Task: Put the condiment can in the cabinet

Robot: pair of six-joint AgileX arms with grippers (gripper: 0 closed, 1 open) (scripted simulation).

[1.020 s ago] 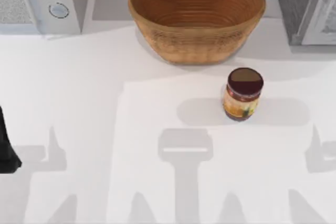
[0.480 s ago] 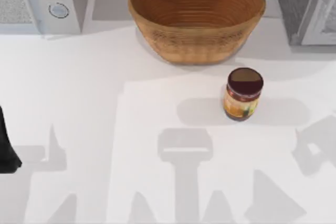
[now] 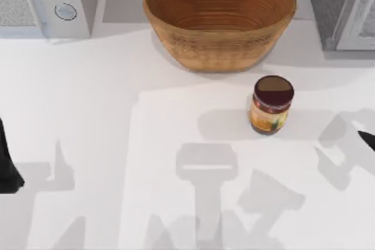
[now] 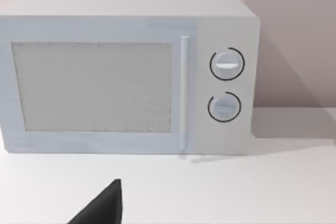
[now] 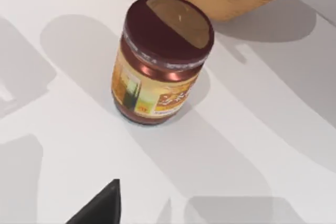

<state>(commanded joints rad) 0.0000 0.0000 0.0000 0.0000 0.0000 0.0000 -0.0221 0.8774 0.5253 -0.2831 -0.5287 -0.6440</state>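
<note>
Plainly, the job is sitting near its start — nothing is gripped and nothing is stowed. The can (image 3: 271, 105) is standing upright on the white worktop (image 3: 146, 115), just in front of the woven bowl (image 3: 220, 19) and a little toward the top view's right, apart from the bowl's wall. At the back right corner the cabinet (image 3: 340, 7) is showing a grey body with a pale door panel; I cannot tell how far that door is open.

The right end effector (image 3: 368, 139) is poking in at the right edge of the top view, near the can but not touching it. Its wrist camera is looking down on the can (image 5: 160, 61) from close by, dark lid uppermost, with one dark fingertip (image 5: 102, 205) at the frame's edge; whether its fingers are apart or together I cannot tell. The left end effector (image 3: 7, 168) is sitting parked at the left edge, its wrist camera facing the microwave (image 4: 126, 74) at the back left, and its fingers are equally unreadable.

Everything is left to do, as I judge it — closing on the can, lifting it, carrying it right and back, and setting it inside the cabinet.
</note>
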